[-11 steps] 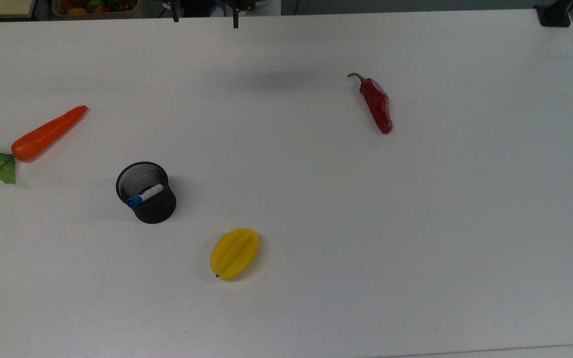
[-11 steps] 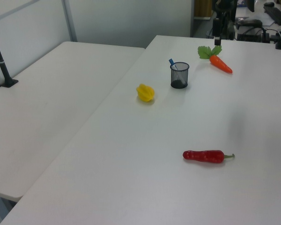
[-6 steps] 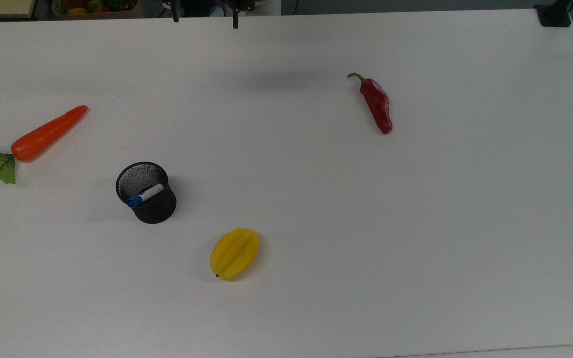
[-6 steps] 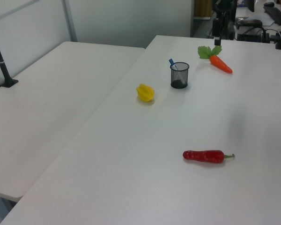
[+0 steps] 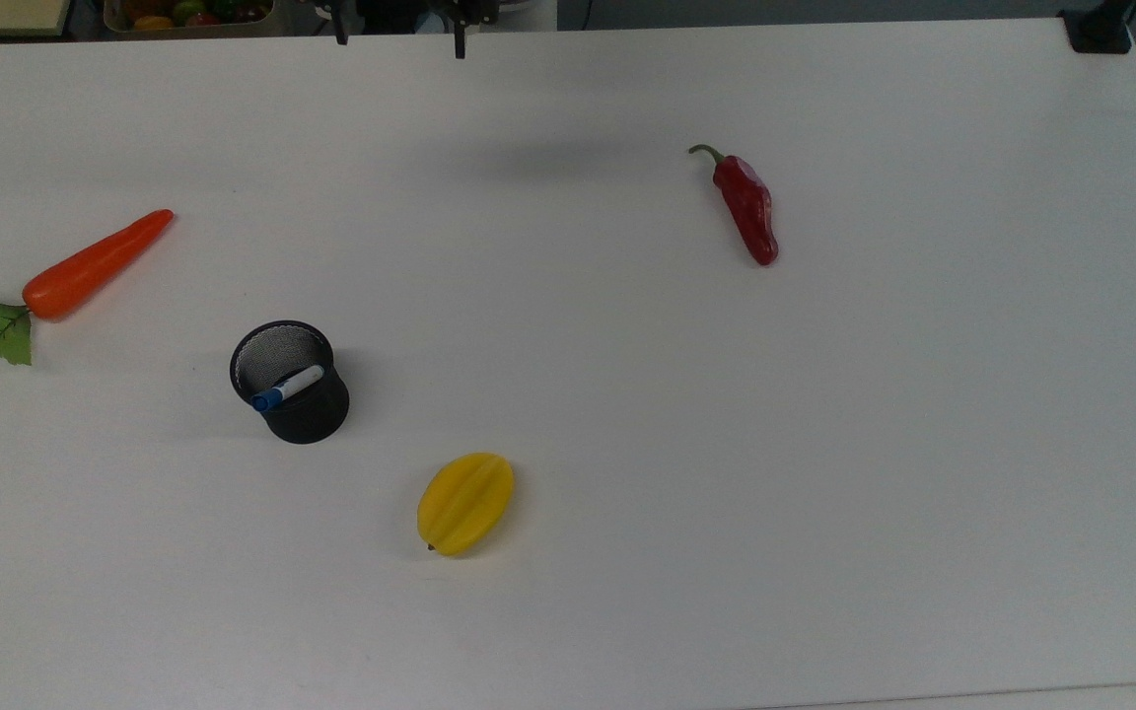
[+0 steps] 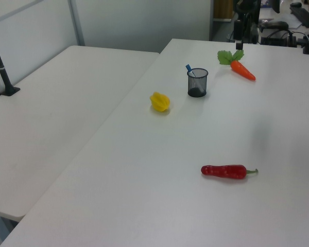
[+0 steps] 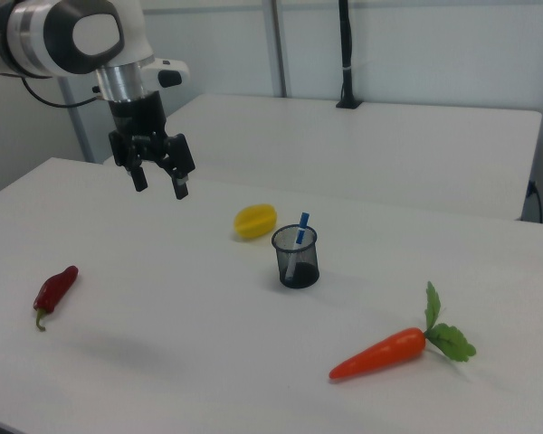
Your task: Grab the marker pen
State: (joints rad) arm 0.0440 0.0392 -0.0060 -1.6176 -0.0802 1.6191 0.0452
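Observation:
The marker pen [image 5: 288, 387] stands tilted inside a black mesh cup [image 5: 290, 383], blue cap up; it also pokes out of the mesh cup [image 7: 296, 257] as the marker pen [image 7: 300, 230] in the right view and as the marker pen [image 6: 188, 68] in the left view. My gripper [image 7: 159, 183] hangs high above the table, open and holding nothing, well to the right view's left of the cup. In the top view its fingertips [image 5: 457, 46] show at the far edge.
A red chilli [image 5: 747, 207] lies at the top view's right. An orange carrot [image 5: 85, 268] with green leaves lies at the top view's left. A yellow starfruit [image 5: 465, 503] sits near the cup. A second white table [image 6: 46, 113] adjoins.
The gripper's fingertips shifted slightly toward the top view's left. Nothing on the table moved.

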